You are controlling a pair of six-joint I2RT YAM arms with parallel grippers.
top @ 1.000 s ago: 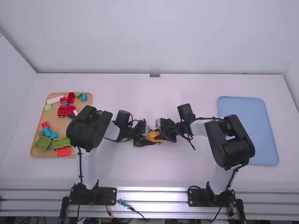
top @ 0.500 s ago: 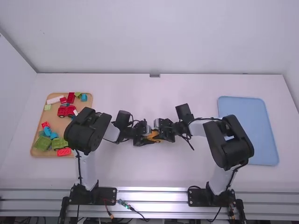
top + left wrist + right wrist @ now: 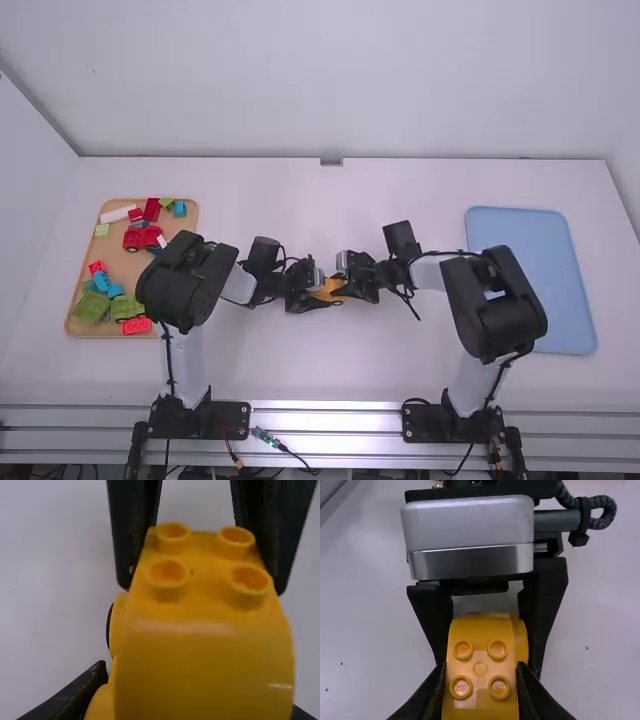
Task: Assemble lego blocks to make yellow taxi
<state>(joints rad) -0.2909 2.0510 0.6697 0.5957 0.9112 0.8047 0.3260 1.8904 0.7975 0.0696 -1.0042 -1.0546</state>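
White table (image 3: 300,362) under me. Blue tray (image 3: 530,250) at right, wooden tray (image 3: 122,264) with coloured blocks (image 3: 92,306) at left. Mid-table, I have my left gripper (image 3: 319,296) and right gripper (image 3: 344,286) facing, both jaws pinching the yellow taxi (image 3: 327,290); 4 studs visible.

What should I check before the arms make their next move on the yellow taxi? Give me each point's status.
1. Left gripper has hold of the yellow assembly: ok, its fingers are against both sides.
2. Right gripper has hold too: ok, yellow sits between its fingers.
3. Yellow parts pressed fully together: cannot tell, the joint is hidden.
4. Studs bare for another block: ok, four show bare in the left wrist view.
5. Grippers well apart: not ok, they nearly meet, so a twist might make them knock.
6. Loose blocks away from the grippers: ok, they lie in the wooden tray.
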